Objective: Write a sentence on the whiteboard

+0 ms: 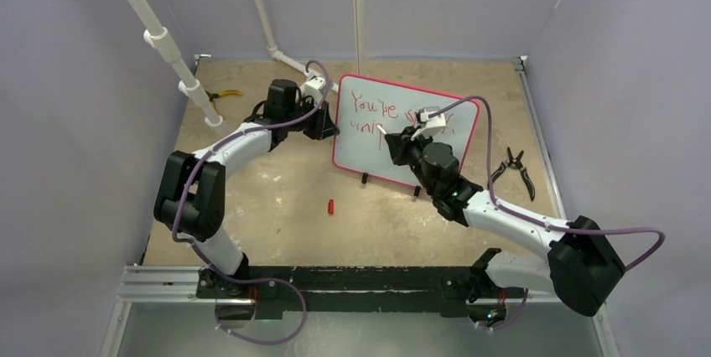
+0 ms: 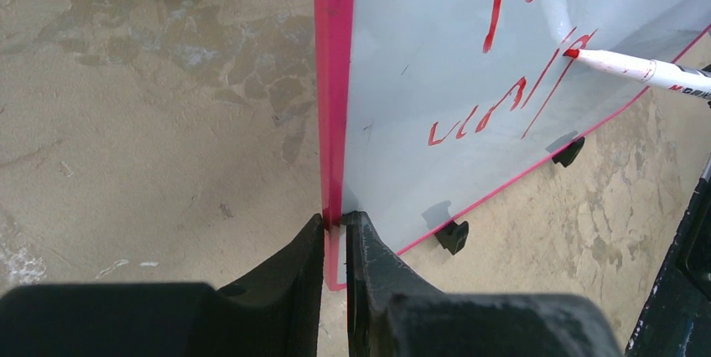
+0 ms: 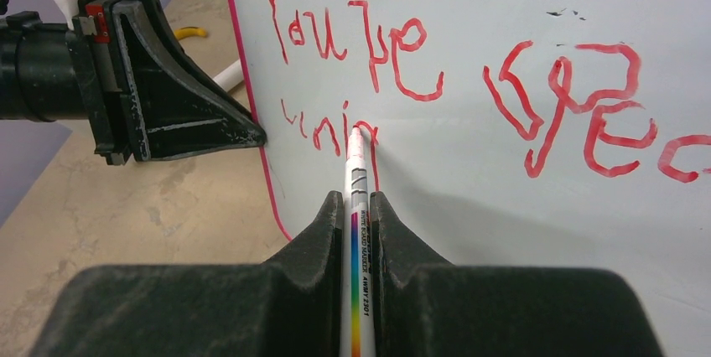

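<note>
Mid-sentence here, I'd say, with line two in hand. The whiteboard (image 1: 356,154) stands upright toward the far edge of the worktop (image 1: 277,198), a bit right of centre. My left claw (image 2: 335,223) is clamped on its left frame edge, and my right claw (image 3: 358,202) pinches the marker (image 3: 355,160), tip on the board in the sentence (image 1: 375,108). Next move probably needs light pressure so the board doesn't tip. From above, my right arm hides the line ends. The wrist view cuts off the top line.
</note>
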